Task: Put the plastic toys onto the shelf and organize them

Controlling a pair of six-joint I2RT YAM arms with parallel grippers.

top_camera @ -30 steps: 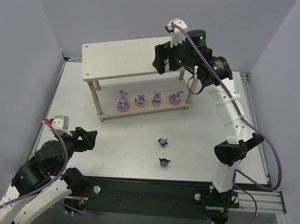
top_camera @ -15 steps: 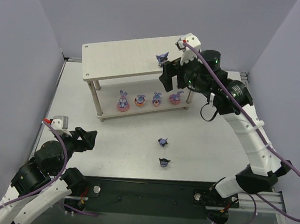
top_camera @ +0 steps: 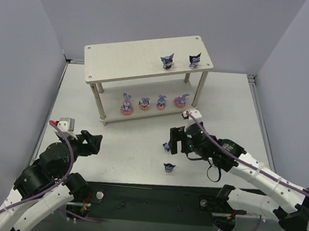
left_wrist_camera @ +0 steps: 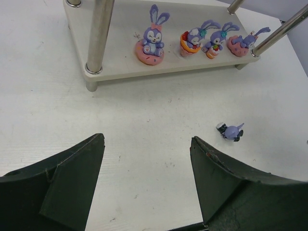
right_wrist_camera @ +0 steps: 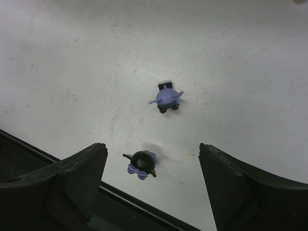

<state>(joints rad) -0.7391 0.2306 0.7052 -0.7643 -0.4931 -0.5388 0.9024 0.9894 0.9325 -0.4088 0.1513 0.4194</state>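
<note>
Moved since the earlier frame: the right arm, which was up at the shelf's top board, is now low over the table in front of the shelf. The left arm sits much as before.

Item 1, right gripper (right_wrist_camera: 151,147): jaws apart, nothing between them. In my right wrist view it hangs above two dark figures without touching either.

Item 2, left gripper (left_wrist_camera: 145,139): jaws apart and empty, held up above the table (top_camera: 130,146) at the near left, well apart from every toy.

Item 3, shelf (top_camera: 126,62): two-tier beige rack standing at the far middle of the table.

Item 4, top board, right end: two dark pointed-ear figures, upright and side by side, the left one (top_camera: 168,60) and the right one (top_camera: 194,60) near the corner. The gripper hid this corner before; I now see both standing free.

Item 5, lower tier: four purple-blue bunnies in a row. I count the tall-eared bunny (left_wrist_camera: 151,38) on its pink base at the left, then the second bunny (left_wrist_camera: 192,38), the third bunny (left_wrist_camera: 216,41) just beside it, and the end bunny (left_wrist_camera: 243,41), which leans low by the right leg.

Item 6, on the table, not yet shelved: one tipped dark figure (right_wrist_camera: 167,97), lying on its side in front of the shelf, and one near dark figure (right_wrist_camera: 141,163), closer to the arm bases. They lie apart from each other, in the same spots as earlier.
</note>
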